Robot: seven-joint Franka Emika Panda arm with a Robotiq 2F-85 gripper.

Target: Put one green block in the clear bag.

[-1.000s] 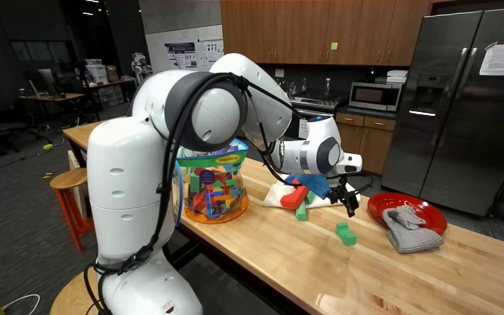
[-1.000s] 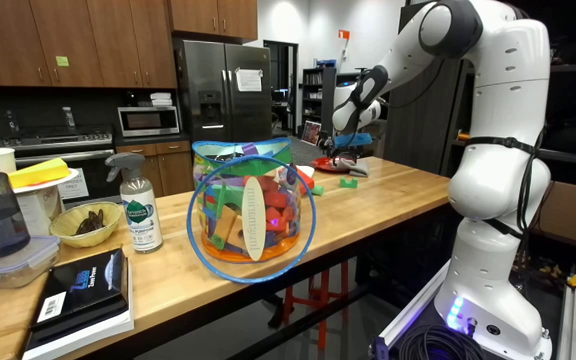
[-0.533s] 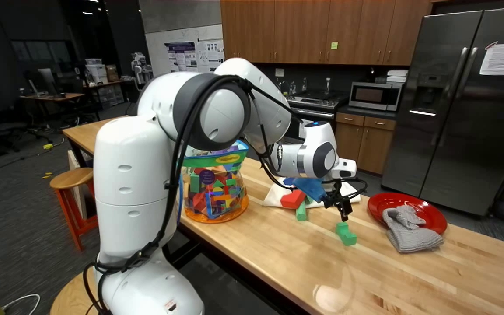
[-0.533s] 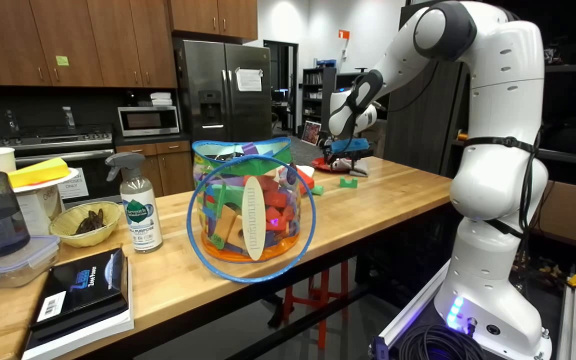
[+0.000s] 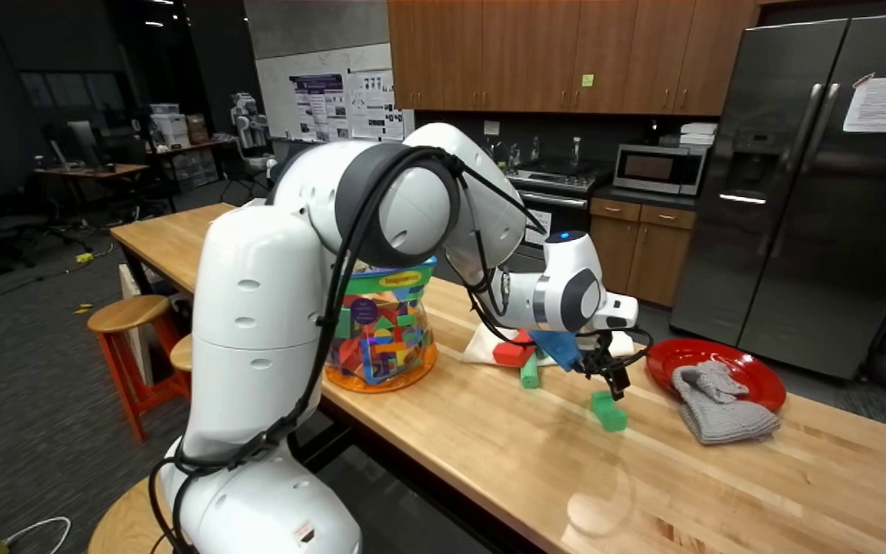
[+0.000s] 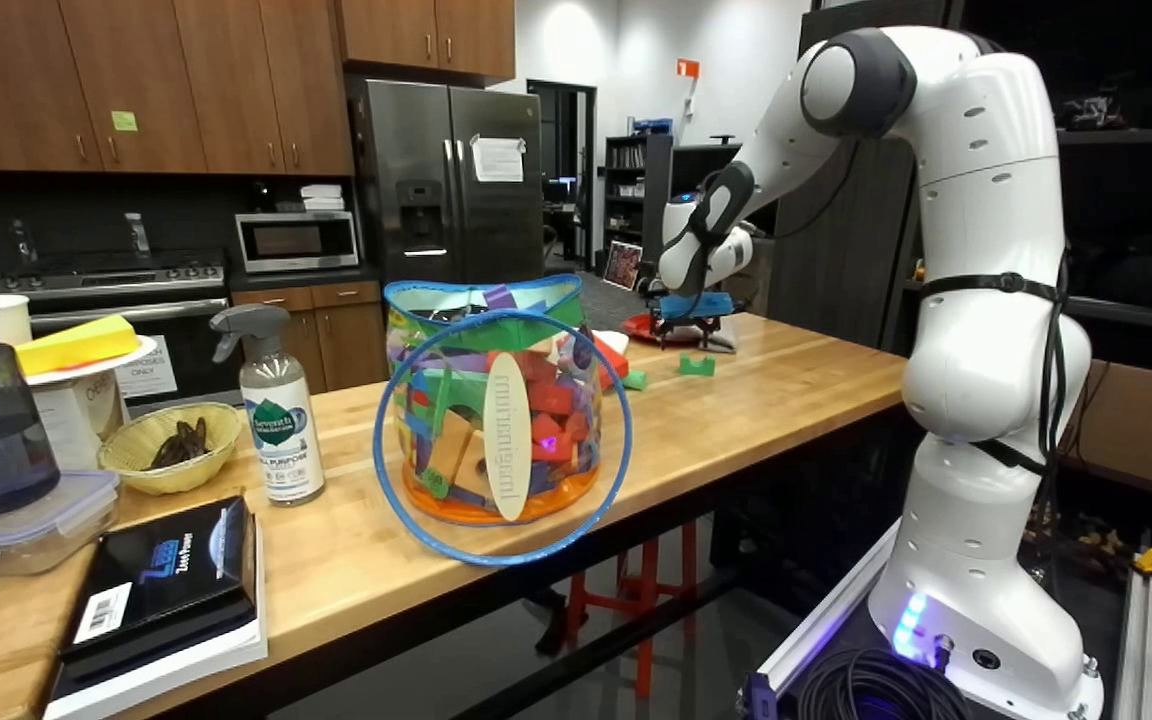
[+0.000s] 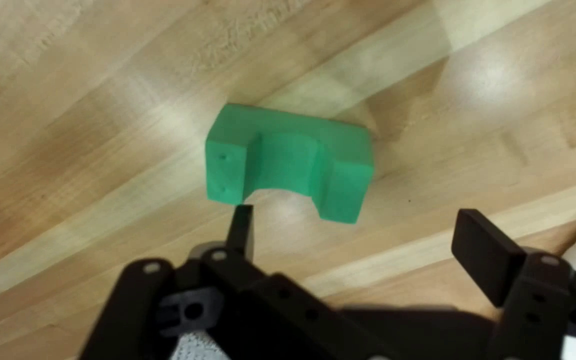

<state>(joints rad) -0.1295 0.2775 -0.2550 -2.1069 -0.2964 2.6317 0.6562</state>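
1. The green block, an arched piece with two legs, rests on the wooden table, near the gripper and well apart from the clear bag.
2. The jaws stand spread, grasping nothing; neither tip touches the block.
3. The block probably weighs little. Its dull, faintly pitted face suggests foam or something like it: slightly giving, hard to break, not very slippery.
4. The likeliest hold is across the two outer ends, the way the jaws face, though the fit may be snug. Pinching one leg through the notch is a fallback, less balanced.
5. Counted: one arched green block, one gripper, one clear bag; the pieces inside it are too jumbled to number.
6. Also one red dish, one grey cloth and one red block. At least one green cylinder lies just beside the red block; part of that cluster is hidden.
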